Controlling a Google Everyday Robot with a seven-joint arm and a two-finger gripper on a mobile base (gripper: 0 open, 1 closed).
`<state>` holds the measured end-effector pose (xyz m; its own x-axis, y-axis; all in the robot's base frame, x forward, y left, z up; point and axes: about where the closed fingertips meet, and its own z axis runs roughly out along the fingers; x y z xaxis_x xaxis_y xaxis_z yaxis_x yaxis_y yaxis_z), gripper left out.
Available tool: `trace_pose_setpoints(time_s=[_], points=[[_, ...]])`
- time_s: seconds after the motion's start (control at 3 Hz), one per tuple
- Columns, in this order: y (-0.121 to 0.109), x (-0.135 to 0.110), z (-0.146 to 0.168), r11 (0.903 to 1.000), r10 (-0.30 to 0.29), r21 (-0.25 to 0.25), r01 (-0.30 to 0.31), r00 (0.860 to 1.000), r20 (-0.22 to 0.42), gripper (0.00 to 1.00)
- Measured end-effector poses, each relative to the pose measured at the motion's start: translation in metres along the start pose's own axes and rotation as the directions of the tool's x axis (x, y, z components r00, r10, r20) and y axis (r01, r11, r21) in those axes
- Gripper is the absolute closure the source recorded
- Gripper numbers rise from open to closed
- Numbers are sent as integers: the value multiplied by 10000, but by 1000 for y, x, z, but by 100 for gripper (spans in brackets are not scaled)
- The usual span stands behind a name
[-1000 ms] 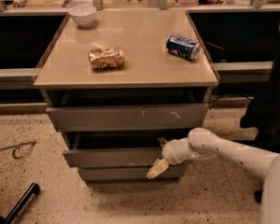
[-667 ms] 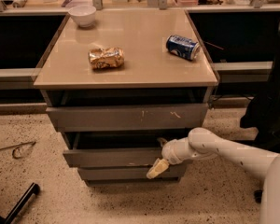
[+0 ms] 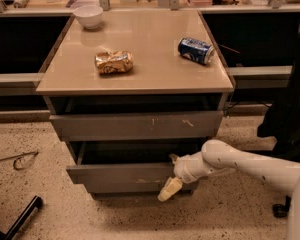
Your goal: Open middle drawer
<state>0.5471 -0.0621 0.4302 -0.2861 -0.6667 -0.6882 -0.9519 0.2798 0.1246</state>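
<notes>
Evidently, in the camera view something has changed over the last second: the plain grey flat-fronted middle drawer (image 3: 120,176) sits drawn further out beneath the scratched grey upper front (image 3: 135,125) than before. We judge the pull to be under way and the task part done. The white jointed arm (image 3: 240,161) reaches in low from the right. Its end effector (image 3: 170,186) lies against the drawer front's right part; it is spread.

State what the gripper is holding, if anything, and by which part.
Nothing. The gripper is at the right part of the middle drawer front, by its top edge; no grasp is visible.
</notes>
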Motion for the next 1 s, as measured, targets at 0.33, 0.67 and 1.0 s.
trace_pose_setpoints(time_s=[0.33, 0.67, 1.0], points=[[42, 11, -6, 9991, 230, -338, -246, 9986, -476, 0], [74, 23, -5, 9958, 501, -727, -557, 9958, -764, 0], [74, 23, -5, 9958, 501, -728, -557, 9958, -764, 0]])
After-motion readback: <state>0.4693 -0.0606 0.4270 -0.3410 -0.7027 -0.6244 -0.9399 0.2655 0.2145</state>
